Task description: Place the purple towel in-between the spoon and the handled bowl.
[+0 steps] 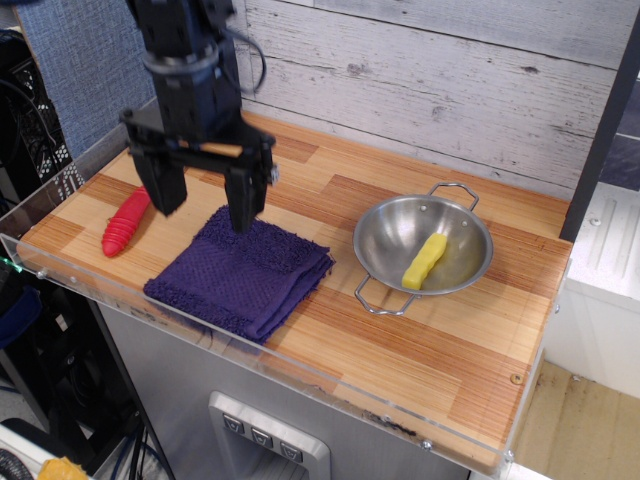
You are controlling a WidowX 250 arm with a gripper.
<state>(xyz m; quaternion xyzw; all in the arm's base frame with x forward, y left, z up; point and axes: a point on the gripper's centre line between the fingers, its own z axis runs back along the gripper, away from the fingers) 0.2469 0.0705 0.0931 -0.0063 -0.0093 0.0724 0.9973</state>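
Note:
The purple towel (pixel 242 277) lies folded on the wooden counter near the front edge, between the spoon and the handled bowl. The spoon's ribbed red handle (pixel 124 223) shows at the left; its metal head is hidden behind the arm. The handled bowl (pixel 424 246) stands to the right with a yellow stick-shaped object (pixel 425 261) in it. My gripper (pixel 205 205) hangs open and empty above the towel's back left part, its fingers wide apart and clear of the cloth.
A clear acrylic rim (pixel 200 335) runs along the counter's front and left edges. A whitewashed plank wall (pixel 430 80) stands behind the counter. A white unit (pixel 605 270) stands to the right of the counter.

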